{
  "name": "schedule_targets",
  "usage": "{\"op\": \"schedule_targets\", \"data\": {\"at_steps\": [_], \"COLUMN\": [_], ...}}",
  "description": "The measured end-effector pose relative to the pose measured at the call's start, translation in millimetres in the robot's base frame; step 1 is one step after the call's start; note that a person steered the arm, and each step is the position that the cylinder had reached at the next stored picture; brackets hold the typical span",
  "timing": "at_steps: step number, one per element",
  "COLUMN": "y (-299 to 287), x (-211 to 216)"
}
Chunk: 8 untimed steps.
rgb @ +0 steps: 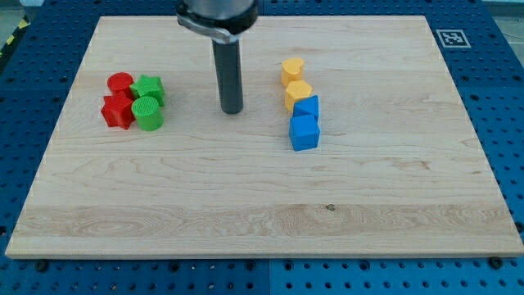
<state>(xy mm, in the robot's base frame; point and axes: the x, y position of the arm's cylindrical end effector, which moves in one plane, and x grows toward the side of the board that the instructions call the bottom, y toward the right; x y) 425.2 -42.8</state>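
Note:
My tip (232, 110) rests on the wooden board between two clusters of blocks, touching none of them. To its right stands a column of blocks: a yellow heart-shaped block (292, 70) at the top, a yellow hexagonal block (298, 93) below it, then a blue block (307, 108) and a blue cube (304, 132). The yellow hexagonal block is the nearest to the tip. To the left sits a tight cluster: a red cylinder (120, 83), a red star-shaped block (118, 111), a green star-shaped block (149, 88) and a green cylinder (148, 113).
The wooden board (262, 205) lies on a blue perforated table. A black-and-white marker tag (451, 37) sits just off the board's top right corner. The arm's dark body (218, 15) hangs over the board's top edge.

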Motion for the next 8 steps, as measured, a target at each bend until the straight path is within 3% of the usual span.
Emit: {"op": "schedule_targets", "data": {"at_steps": [2,4,5,6,8], "y": [12.9,136.9,215.2,231.5,166.2], "x": [68.5,133.5,133.9,115.3,70.6]}}
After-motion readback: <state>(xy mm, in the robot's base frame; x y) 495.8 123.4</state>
